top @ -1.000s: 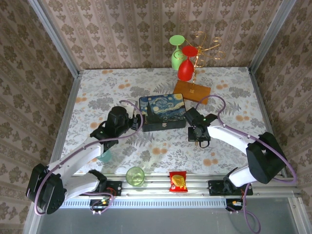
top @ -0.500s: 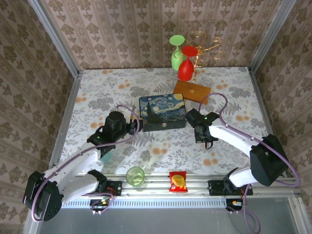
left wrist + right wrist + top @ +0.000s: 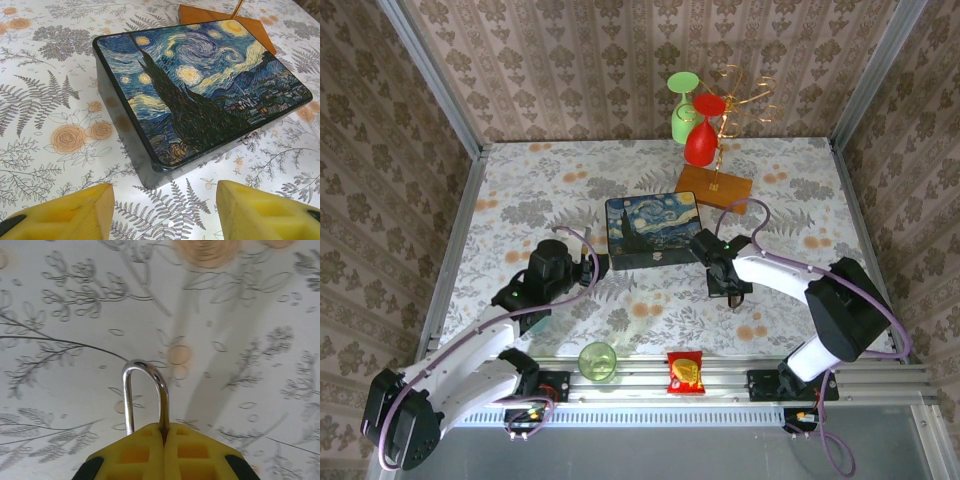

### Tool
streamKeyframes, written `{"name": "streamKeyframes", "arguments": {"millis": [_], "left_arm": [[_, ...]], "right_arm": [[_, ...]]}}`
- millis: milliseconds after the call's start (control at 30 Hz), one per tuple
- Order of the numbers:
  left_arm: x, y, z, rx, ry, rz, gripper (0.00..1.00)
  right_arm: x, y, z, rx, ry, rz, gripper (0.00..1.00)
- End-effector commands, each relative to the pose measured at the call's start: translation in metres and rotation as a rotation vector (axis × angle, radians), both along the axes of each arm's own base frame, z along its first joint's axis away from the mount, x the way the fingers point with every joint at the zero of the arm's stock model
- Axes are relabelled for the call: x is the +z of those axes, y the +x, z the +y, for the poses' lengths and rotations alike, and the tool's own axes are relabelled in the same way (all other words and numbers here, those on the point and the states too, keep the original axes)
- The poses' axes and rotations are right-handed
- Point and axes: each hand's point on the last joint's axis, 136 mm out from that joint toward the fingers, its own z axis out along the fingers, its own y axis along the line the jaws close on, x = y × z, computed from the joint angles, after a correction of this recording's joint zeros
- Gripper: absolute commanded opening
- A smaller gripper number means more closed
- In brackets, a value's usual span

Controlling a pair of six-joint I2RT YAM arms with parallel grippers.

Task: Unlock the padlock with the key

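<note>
My right gripper [image 3: 164, 427] is shut on one leg of the padlock's silver U-shaped shackle [image 3: 145, 390], which sticks out past the yellow fingertips above the floral tablecloth. The padlock's body is hidden behind the fingers. From above, the right gripper [image 3: 725, 285] points down just right of the painted box's front right corner. The key is out of view. My left gripper [image 3: 165, 205] is open with nothing between its yellow fingers [image 3: 75, 215], just short of the box's near corner. In the top view the left gripper [image 3: 588, 264] sits at the box's front left.
The starry-night painted box [image 3: 653, 230] [image 3: 200, 85] lies closed mid-table. Behind it a wooden base [image 3: 713, 187] [image 3: 220, 15] carries a wire stand with a red glass [image 3: 701, 140] and a green glass [image 3: 682, 115]. A green cup [image 3: 597, 360] and a red snack packet [image 3: 686, 372] sit on the near rail.
The left arm has drawn back toward the near left, away from the box. The right gripper has shifted slightly left toward the box, still shut.
</note>
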Motion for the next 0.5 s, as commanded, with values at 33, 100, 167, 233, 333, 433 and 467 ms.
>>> {"name": "streamKeyframes", "arguments": {"millis": [33,100,167,233,333,433,467], "left_arm": [[-0.009,-0.002,0.006,0.029,-0.006,0.034,0.57],[-0.011,-0.002,0.007,0.032,-0.004,0.037,0.57],[-0.011,-0.002,0.007,0.034,-0.003,0.037,0.57],[-0.013,-0.002,0.008,0.035,0.005,0.040,0.59],[-0.012,-0.001,0.009,0.038,0.016,0.044,0.60],[-0.006,0.001,0.009,0.043,0.010,0.036,0.65],[-0.004,0.001,0.010,0.046,0.005,0.032,0.68]], "right_arm": [[-0.015,0.000,0.015,-0.023,0.066,0.008,0.00],[-0.020,0.000,0.021,-0.029,0.099,0.008,0.00],[-0.025,-0.001,0.022,-0.029,0.110,0.016,0.00],[-0.030,-0.004,0.022,-0.026,0.111,0.032,0.00],[-0.031,-0.008,0.018,-0.022,0.101,0.034,0.00],[-0.027,-0.009,0.014,-0.015,0.087,0.022,0.00],[-0.026,-0.009,0.014,-0.010,0.087,0.019,0.01]]}}
